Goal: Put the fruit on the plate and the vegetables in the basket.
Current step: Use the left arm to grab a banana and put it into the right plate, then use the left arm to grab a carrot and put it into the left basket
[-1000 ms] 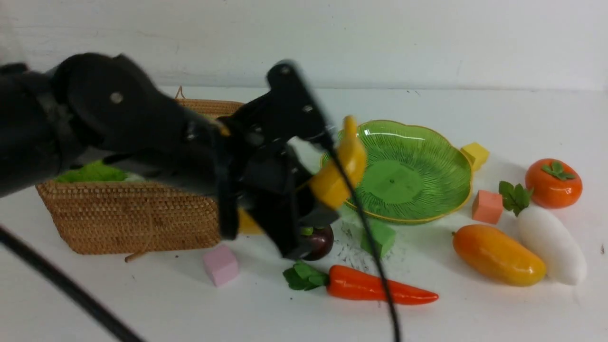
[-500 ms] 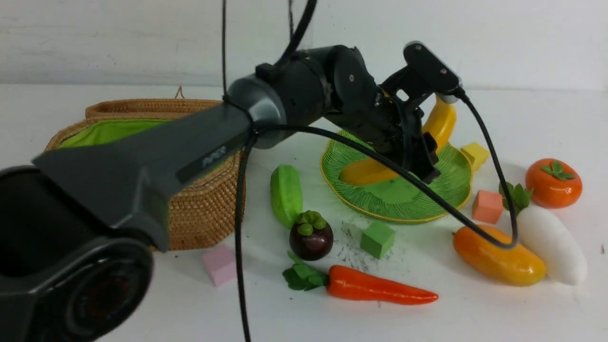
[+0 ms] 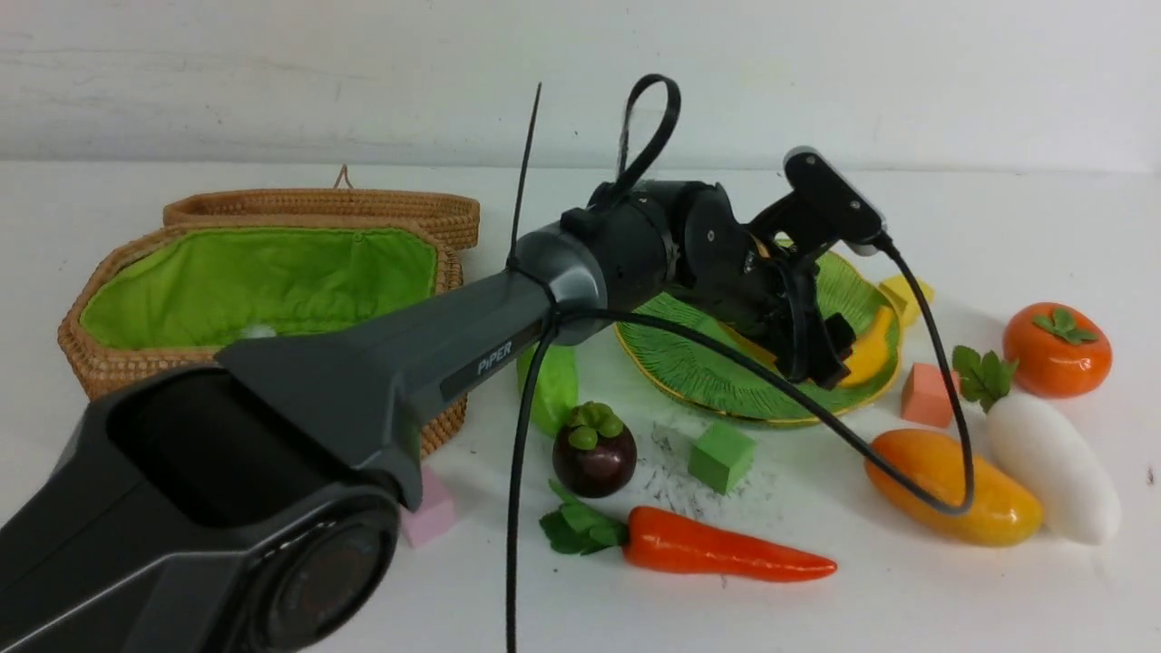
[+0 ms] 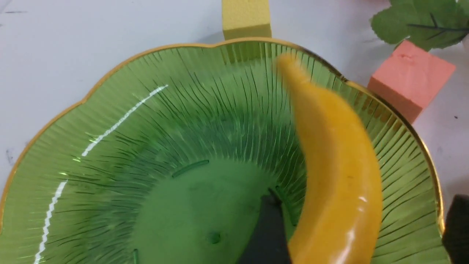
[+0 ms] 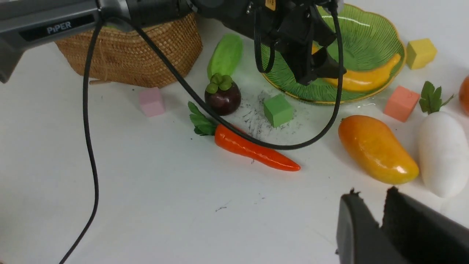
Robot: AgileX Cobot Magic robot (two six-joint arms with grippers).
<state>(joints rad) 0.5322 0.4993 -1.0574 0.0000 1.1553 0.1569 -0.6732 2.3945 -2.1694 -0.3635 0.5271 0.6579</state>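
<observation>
banana (image 4: 335, 172) on plate (image 4: 146, 146), inside spread left claw (image 4: 362, 212)

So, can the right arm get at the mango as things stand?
Probably yes: the mango lies uncovered on that arm's side of the table; only the left arm's cable loops close beside it.

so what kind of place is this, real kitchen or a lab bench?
Looks like a robot lab bench, not a kitchen: bare white table against a blank wall, toy produce such as the carrot, loose foam blocks like the green cube, and a PiPER-marked robot arm.
</observation>
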